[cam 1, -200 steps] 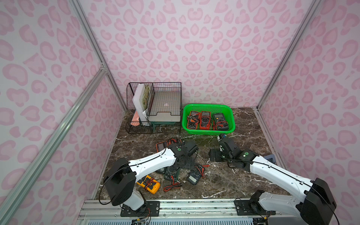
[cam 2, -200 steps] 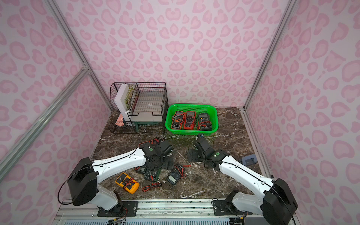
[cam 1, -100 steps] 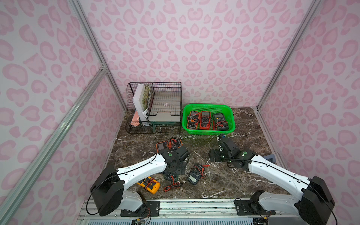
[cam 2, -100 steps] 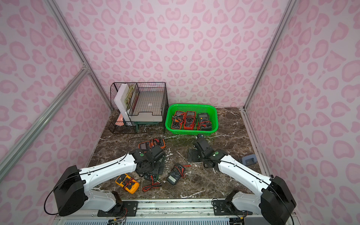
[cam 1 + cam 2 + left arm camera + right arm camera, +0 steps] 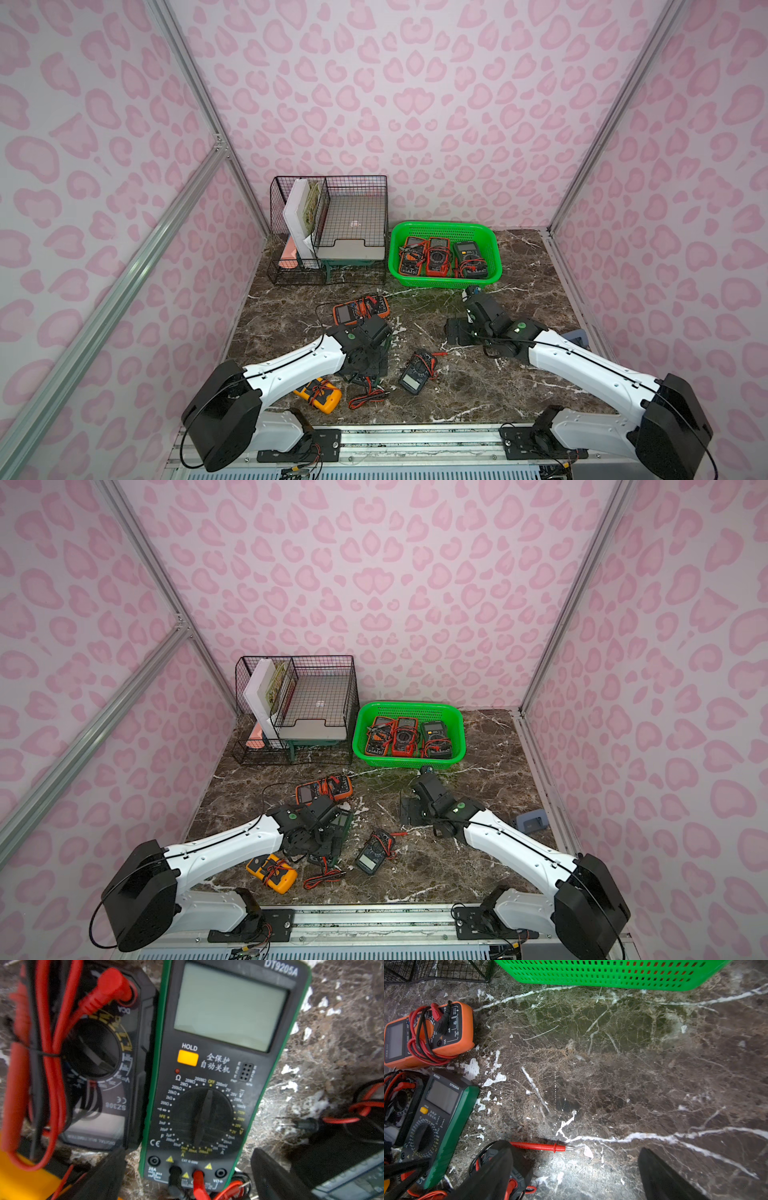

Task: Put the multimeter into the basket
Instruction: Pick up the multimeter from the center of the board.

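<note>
- The green meter lies face up on the desk. It fills the middle of the left wrist frame and is mostly hidden under the left arm in both top views.
- The left jaws stand wide open and empty. One finger sits on either side of the meter's lower end, where its leads plug in.
- A black meter touches the green one's left edge in that frame. The finger on that side looks best set below the black meter's end, where bare desk shows, not into the seam.
- Close across the narrow width, square to the long edges; a skewed grip would likely let the case twist.
- Lift straight up before travelling, as the leads may snag the neighbours' red wires.
- The basket sits right of centre in the top views with three meters inside. Little bare floor shows, so release low and expect overlap.
- The right jaws are open over bare desk, holding nothing.
</note>
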Action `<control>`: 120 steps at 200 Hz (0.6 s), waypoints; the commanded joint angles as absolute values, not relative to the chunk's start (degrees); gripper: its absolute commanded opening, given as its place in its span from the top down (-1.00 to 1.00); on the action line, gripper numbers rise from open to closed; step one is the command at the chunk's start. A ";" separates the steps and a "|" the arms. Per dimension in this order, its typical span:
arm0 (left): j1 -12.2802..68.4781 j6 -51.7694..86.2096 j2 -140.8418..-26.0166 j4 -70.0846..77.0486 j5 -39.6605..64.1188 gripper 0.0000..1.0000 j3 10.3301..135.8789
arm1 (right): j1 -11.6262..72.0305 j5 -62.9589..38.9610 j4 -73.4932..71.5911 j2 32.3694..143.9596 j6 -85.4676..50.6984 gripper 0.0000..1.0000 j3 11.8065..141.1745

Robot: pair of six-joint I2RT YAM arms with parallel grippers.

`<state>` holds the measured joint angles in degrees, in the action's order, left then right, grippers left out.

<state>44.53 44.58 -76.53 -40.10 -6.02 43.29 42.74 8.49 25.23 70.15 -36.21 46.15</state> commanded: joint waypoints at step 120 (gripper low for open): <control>44.81 44.96 -78.04 -32.62 0.00 -0.97 42.12 | 42.27 9.05 25.48 72.21 -36.06 -0.98 48.61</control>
